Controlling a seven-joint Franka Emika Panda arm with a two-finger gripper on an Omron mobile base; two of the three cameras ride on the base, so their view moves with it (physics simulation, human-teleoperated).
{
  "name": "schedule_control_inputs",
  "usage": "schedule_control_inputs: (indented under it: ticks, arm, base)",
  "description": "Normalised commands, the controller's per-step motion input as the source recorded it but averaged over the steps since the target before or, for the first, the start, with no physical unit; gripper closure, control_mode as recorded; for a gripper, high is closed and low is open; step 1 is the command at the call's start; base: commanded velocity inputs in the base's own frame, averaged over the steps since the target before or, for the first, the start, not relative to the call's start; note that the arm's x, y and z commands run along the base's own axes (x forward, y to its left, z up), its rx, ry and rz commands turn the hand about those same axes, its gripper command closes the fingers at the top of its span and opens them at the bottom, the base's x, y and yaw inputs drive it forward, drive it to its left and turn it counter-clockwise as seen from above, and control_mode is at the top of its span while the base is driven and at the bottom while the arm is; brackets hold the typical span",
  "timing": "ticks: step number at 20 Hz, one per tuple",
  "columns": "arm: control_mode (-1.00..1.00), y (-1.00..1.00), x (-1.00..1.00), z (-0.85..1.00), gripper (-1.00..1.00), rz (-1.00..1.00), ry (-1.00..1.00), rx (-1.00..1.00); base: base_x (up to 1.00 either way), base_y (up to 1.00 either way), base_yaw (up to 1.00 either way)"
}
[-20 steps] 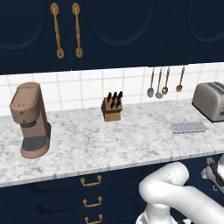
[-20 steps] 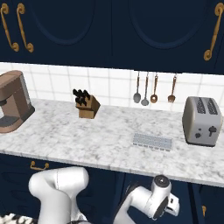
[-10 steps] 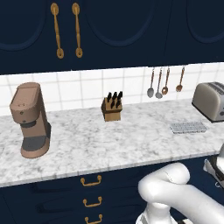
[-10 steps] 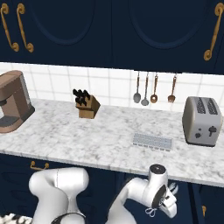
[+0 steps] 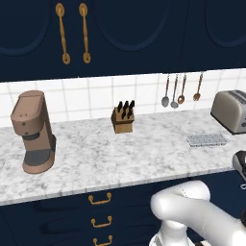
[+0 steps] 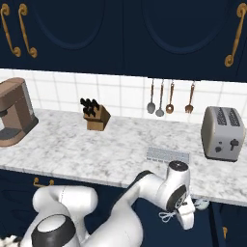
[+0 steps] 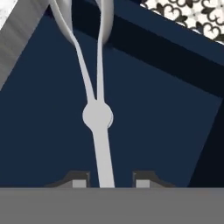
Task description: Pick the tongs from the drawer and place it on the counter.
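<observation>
Gripper (image 7: 106,180) fingers are seen on either side of the tongs (image 7: 98,116), whose thin silver stem runs up between the two dark tips to a round pivot and then splits into two arms; whether the pads actually press the metal cannot be told. Behind the tongs, dark blue drawer panels (image 7: 153,109) are seen, with patterned floor tile at the top right corner. From the right base view, the hand (image 6: 185,212) is found below the pale edge of the counter (image 6: 96,154), with the looped tips of the tongs (image 6: 167,216) dangling just beside it. Compared with half a second ago, the hand has been lifted and swung a little to the right, and the tongs have been carried along with it. On the marble slab, the grey grid tray (image 6: 167,155), toaster (image 6: 222,133), knife block (image 6: 95,116) and brown coffee machine (image 6: 14,112) are left unmoved.
</observation>
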Motion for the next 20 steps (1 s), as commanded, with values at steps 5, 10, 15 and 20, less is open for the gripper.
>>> schedule_control_inputs:
  ticks: [5, 10, 15, 20]
  arm:
    - [-1.0, 0.23, 0.01, 0.99, 1.0, -0.02, -0.4, 0.0]
    - [-1.0, 0.47, 0.08, 0.73, 1.0, 0.0, -0.51, -0.01]
    - [-1.0, 0.25, 0.57, 0.22, 1.0, 0.03, -0.02, 0.0]
    - [-1.0, 0.0, 0.98, 0.0, 1.0, 0.11, 0.2, 0.0]
  base:
    - [0.0, 0.0, 0.0]
    - [0.0, 0.0, 0.0]
    - [0.0, 0.0, 0.0]
    - [0.0, 0.0, 0.0]
